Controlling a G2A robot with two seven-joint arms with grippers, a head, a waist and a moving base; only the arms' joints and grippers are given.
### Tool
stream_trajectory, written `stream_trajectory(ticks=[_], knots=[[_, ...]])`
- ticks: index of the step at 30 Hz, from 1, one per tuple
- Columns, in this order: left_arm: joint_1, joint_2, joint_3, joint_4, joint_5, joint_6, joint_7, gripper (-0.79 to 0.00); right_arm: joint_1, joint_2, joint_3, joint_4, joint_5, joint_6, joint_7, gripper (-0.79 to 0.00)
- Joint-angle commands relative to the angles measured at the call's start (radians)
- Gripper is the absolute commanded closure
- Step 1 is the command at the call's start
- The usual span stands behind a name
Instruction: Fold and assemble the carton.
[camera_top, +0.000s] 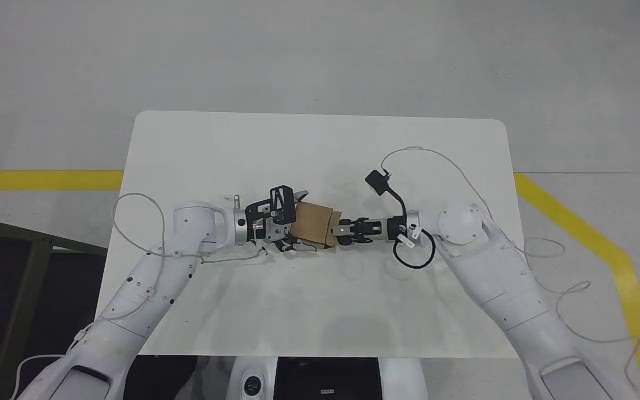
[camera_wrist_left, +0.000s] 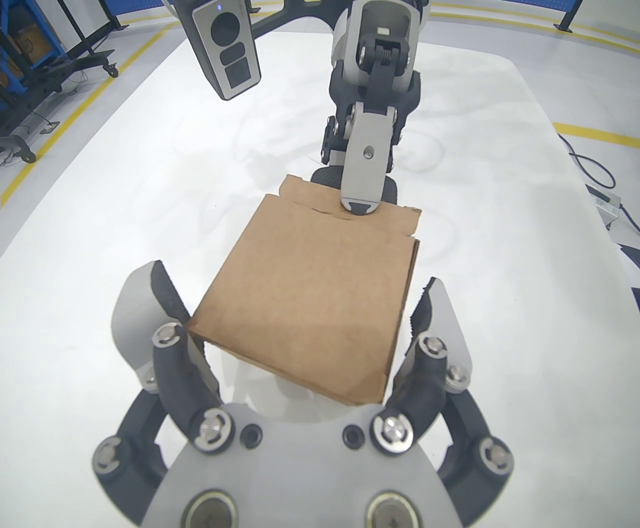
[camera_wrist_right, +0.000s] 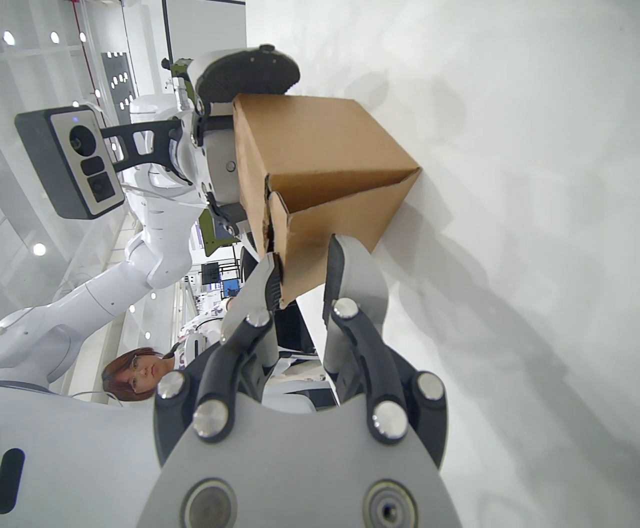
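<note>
There was one carton (camera_top: 318, 224), brown cardboard squared up into an open sleeve. It sat between my two end effectors over the near middle of the white table (camera_top: 320, 140).

My left end effector (camera_wrist_left: 295, 275) was spread wide around one end of the carton and grasping it. One pad (camera_wrist_left: 167, 300) met a corner of the carton and the other pad (camera_wrist_left: 419, 312) lay against the opposite side. From my right wrist, one of these pads sat flat on a side face of the carton (camera_wrist_right: 320, 150).

My right end effector (camera_wrist_right: 302, 250) was at the opposite end, clenched on the edge of an end flap. Both fingers were outside the carton, one against the flap's outer face and the other over its upper edge. From the left wrist camera, that finger's tip (camera_wrist_left: 357, 205) pressed down on the flap's rim.

The carton's long axis ran from one end effector to the other, across the table from my left to my right. Its open mouth faced my right end effector and its broad flat face was turned upward. It was slightly skewed to the table's edges. I could not tell whether its lower edge touched the table.
</note>
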Motion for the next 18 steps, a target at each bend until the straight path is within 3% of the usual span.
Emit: stream_trajectory(ticks=[1, 18], knots=[[0.000, 0.000, 0.000, 0.000, 0.000, 0.000, 0.001, -0.785, 0.001, 0.000, -0.001, -0.003, -0.001, 0.002, 0.000, -0.160], [0.001, 0.000, 0.000, -0.005, 0.003, 0.002, 0.004, -0.785, 0.068, -0.015, -0.039, 0.003, -0.035, 0.037, 0.028, -0.135]])
